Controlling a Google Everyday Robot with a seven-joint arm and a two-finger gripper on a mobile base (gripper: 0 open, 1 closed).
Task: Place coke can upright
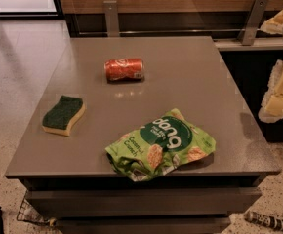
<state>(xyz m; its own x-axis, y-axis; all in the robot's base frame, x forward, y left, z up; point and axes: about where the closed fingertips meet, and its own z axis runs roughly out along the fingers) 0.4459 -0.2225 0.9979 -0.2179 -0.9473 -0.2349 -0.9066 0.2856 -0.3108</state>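
The coke can [124, 69] lies on its side on the grey table [190, 77], towards the back left, with its silver ends facing left and right. My gripper [281, 92] shows as cream-white parts at the right edge of the camera view, beyond the table's right side. It is far from the can and holds nothing that I can see.
A green sponge with a yellow base [63, 114] lies near the table's left edge. A green snack bag [161, 144] lies at the front middle. A low rail with metal posts [111, 17] runs behind the table. Floor surrounds the left side.
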